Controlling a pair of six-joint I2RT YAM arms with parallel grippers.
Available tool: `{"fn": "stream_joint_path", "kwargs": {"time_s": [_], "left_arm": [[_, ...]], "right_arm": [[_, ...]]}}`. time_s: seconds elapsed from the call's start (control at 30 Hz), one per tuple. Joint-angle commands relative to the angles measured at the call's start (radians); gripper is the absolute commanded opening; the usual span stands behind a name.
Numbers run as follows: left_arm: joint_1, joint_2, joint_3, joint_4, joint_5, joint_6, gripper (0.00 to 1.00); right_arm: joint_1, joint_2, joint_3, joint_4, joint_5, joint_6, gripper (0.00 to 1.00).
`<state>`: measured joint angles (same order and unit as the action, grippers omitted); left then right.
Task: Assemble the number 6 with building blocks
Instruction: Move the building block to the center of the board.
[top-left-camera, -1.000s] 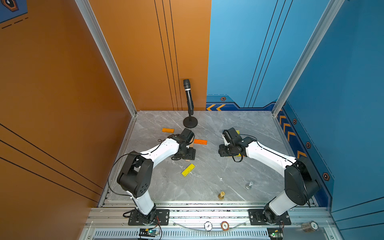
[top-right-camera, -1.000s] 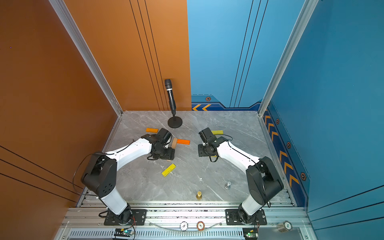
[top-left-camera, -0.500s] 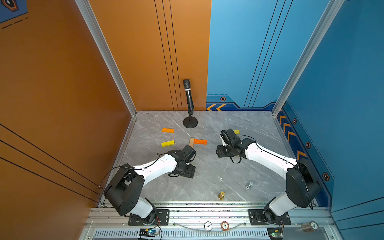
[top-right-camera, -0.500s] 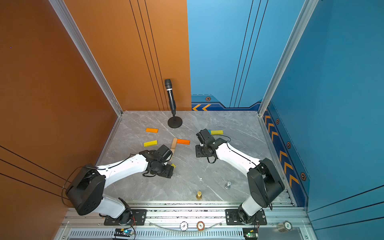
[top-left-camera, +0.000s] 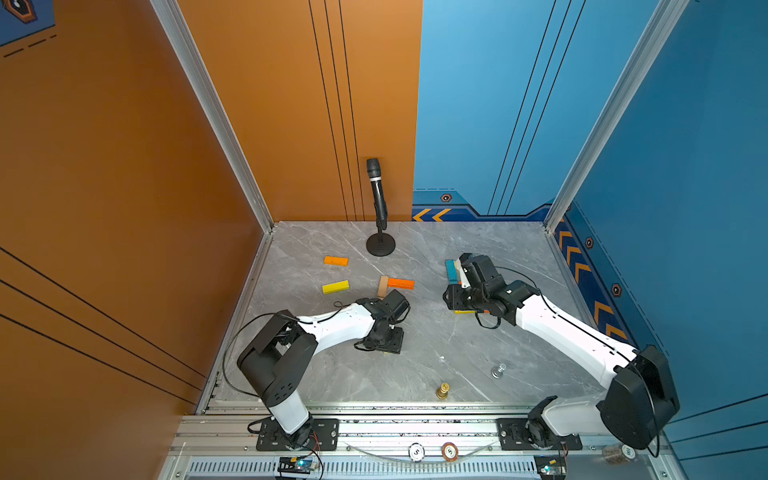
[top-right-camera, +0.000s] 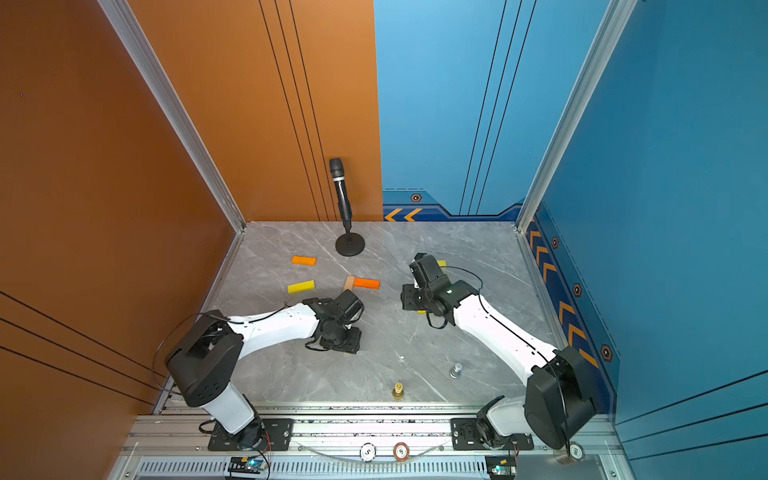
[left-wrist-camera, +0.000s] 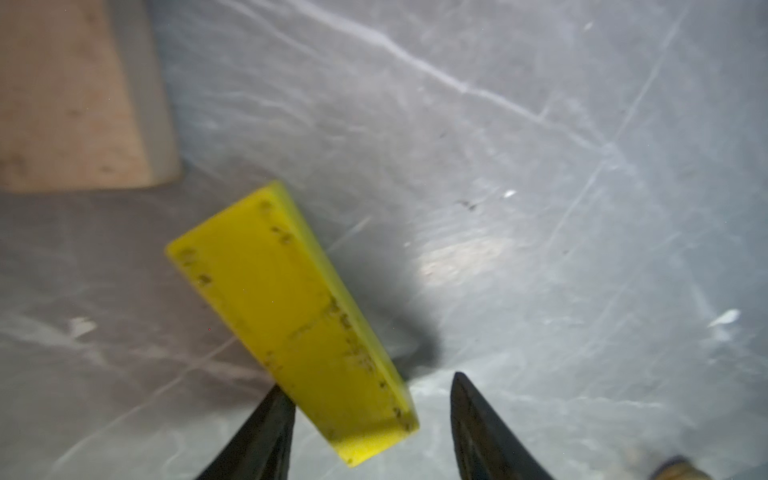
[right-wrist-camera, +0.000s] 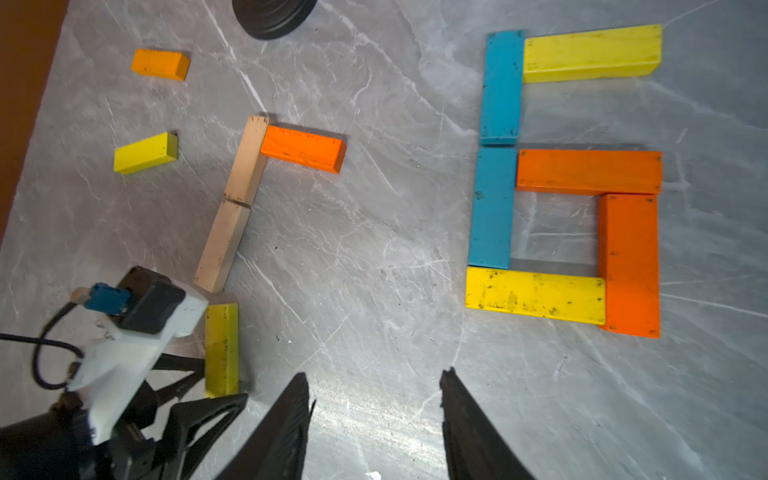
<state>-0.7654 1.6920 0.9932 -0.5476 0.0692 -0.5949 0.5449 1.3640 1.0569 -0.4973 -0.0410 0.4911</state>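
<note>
Left pincer (left-wrist-camera: 370, 384) is spread around a yellow block (left-wrist-camera: 291, 316). One finger (left-wrist-camera: 266, 436) touches it, the other has a gap. The block lies crooked, so I think a squeeze could spin it into the tan block (left-wrist-camera: 70, 104) close by. My right pincer (right-wrist-camera: 374, 373) is spread too and holds nothing. Past it lies a whole six (right-wrist-camera: 588, 170). The table (top-left-camera: 415, 365) looks like smooth grey stone, so blocks may slide. An orange wall (top-left-camera: 124, 166) and a blue wall (top-left-camera: 457, 104) stand behind.
</note>
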Motion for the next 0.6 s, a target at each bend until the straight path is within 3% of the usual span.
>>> {"fn": "stream_joint_path", "kwargs": {"time_s": [0.0, 0.13, 0.27, 0.57], "left_arm": [[-0.025, 0.041, 0.064, 0.087, 0.100, -0.118, 0.63], [-0.027, 0.074, 0.150, 0.132, 0.154, -0.132, 0.72], [0.017, 0.012, 0.149, 0.108, 0.184, -0.126, 0.77], [0.241, -0.271, 0.012, -0.057, 0.170, -0.070, 0.84]], "right_arm": [[-0.022, -0.047, -0.024, -0.025, 0.016, 0.021, 0.52], [-0.026, -0.059, -0.028, -0.049, 0.025, 0.005, 0.52], [-0.018, -0.064, -0.029, -0.067, 0.015, -0.023, 0.52], [0.105, 0.026, 0.016, -0.115, 0.051, -0.063, 0.54]]}}
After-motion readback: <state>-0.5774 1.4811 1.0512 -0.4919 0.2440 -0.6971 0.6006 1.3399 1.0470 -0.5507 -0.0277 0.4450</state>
